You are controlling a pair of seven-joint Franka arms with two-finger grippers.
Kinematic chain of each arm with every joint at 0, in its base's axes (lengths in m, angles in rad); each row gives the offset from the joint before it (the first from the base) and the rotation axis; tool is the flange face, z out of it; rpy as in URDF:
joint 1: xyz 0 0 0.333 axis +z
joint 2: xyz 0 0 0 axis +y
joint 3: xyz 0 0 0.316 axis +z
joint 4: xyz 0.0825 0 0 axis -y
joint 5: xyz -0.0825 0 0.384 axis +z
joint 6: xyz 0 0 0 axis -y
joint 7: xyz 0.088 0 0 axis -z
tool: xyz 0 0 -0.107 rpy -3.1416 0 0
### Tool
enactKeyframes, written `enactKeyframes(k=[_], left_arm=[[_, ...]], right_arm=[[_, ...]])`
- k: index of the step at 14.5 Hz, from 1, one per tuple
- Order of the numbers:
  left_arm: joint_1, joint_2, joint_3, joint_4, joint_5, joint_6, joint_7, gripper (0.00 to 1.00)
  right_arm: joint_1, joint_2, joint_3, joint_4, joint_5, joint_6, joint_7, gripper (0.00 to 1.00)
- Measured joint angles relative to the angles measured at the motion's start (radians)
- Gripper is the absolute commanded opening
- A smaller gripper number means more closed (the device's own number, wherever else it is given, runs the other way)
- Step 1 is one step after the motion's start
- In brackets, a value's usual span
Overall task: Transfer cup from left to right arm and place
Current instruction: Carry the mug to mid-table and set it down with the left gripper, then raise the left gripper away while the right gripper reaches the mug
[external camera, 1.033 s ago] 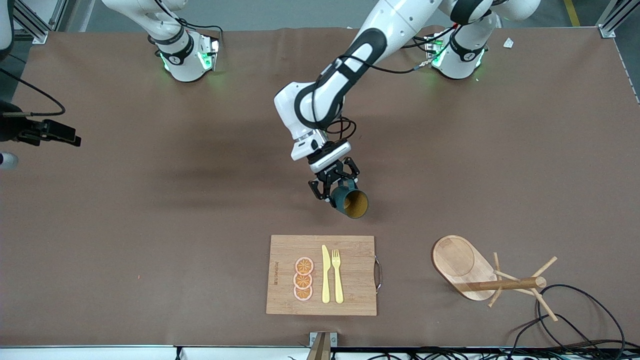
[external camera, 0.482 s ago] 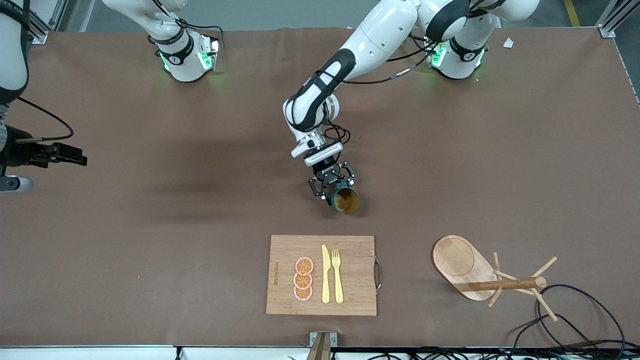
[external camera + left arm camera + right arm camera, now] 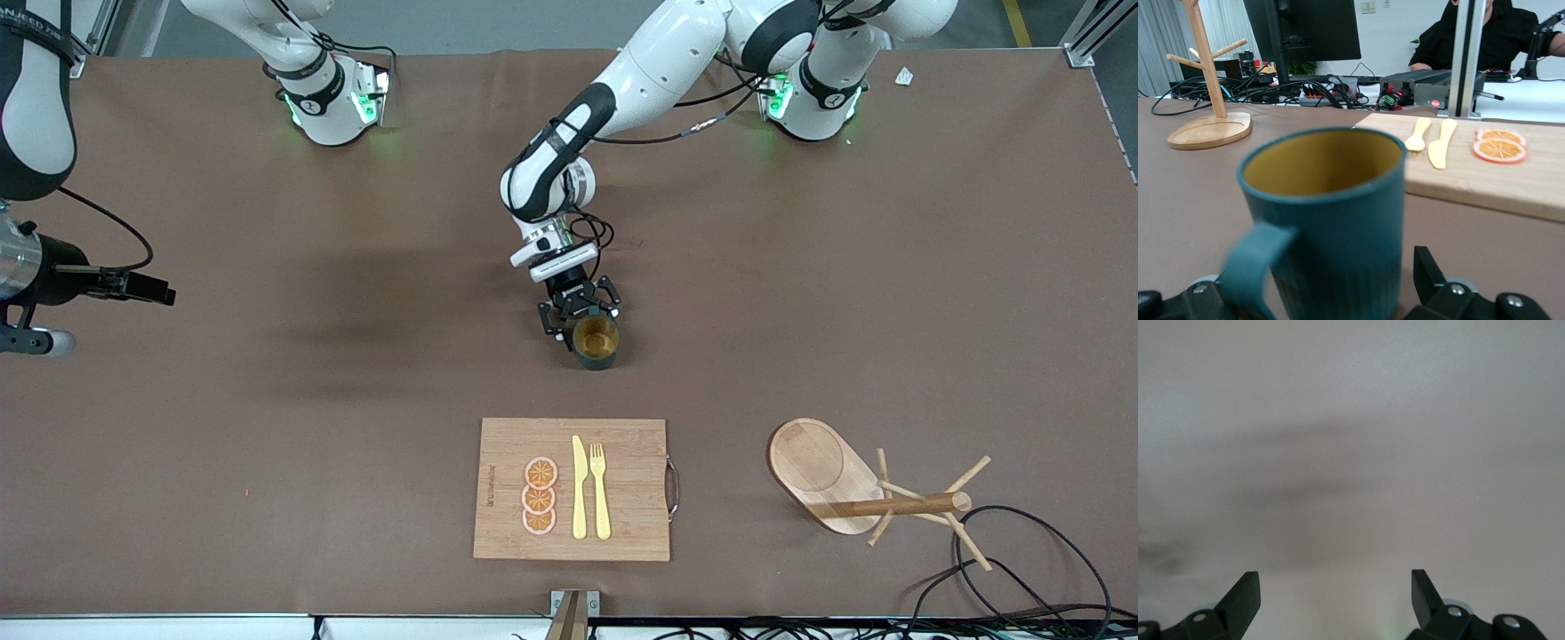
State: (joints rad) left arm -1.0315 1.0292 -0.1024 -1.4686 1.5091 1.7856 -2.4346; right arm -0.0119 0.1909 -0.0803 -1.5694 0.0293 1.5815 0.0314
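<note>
Cup (image 3: 595, 341) upright on table (image 3: 267, 400), left end effector (image 3: 579, 322) spread around it (handle between fingers); right end effector (image 3: 1335, 597) spread, empty.

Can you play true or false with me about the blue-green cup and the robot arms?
1. The dark teal ribbed mug stands upright on the brown table. True.
2. The mug sits on the bamboo cutting board. False: it is on the bare table, farther from the front camera than the board.
3. The left gripper is down at the mug, with a finger on each side of it. True.
4. The right gripper holds the yellow plastic fork. False: it is open and empty, over the right arm's end of the table. The fork lies on the board.
5. The wooden peg rack is toward the left arm's end of the table. True.
</note>
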Motion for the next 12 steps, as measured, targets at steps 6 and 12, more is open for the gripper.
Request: enactKeyframes(k=[6, 12], left_arm=[[-0.072, -0.033, -0.028, 0.033, -0.157, -0.001, -0.002, 1.00], [-0.082, -0.225, -0.079, 0.045, -0.396, -0.035, 0.074, 1.00]], right_arm=[[0.071, 0.000, 0.005, -0.005, 0.004, 0.004, 0.132, 1.00], [0.103, 0.005, 0.006, -0.027, 0.033, 0.074, 0.197, 1.00]])
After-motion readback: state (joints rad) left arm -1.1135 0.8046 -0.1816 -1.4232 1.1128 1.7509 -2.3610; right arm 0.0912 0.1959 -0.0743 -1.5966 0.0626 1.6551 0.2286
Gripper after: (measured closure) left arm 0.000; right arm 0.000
